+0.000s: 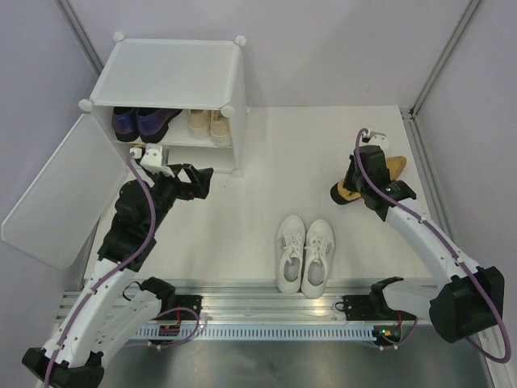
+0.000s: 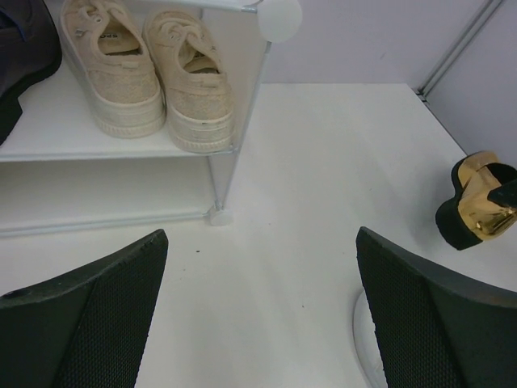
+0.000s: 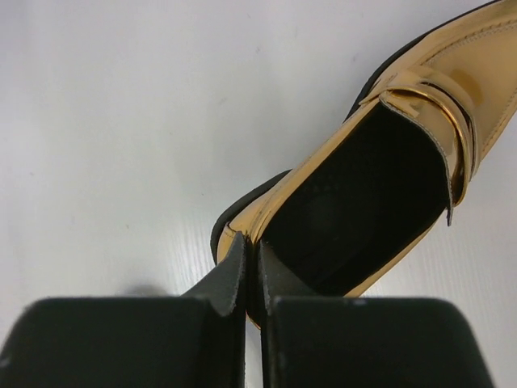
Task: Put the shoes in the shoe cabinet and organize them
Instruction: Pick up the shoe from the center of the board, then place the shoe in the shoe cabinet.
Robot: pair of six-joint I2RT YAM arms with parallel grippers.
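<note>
1. The white lace-up sneakers (image 1: pixel 305 255) are standing as a pair on the table (image 1: pixel 258 162), nearest the arm bases and well apart from the cabinet. Neither claw is touching them, so they are not yet stowed.
2. The right gripper (image 1: pixel 354 192) is pinching fully closed on the back rim of one gold pointed heel (image 3: pixel 477 56), out on the right of the table. The right wrist view is showing the rim clamped between the fingers. Whether the shoe is clear of the table cannot be told.
3. The left gripper (image 1: pixel 199 179) is hovering with jaws spread wide and holding nothing, just in front of the shoe cabinet (image 1: pixel 170 69). The door panel (image 1: pixel 56 194) is hanging open.
4. On the inner shelf (image 2: pixel 48 141), the purple loafers (image 1: pixel 139 121) and the beige lace-up sneakers (image 2: pixel 153 73) are sitting side by side.
5. Judgement: two of the four pairs are housed. The gold pair is being dealt with and the white pair is waiting, so the task is roughly half done.
</note>
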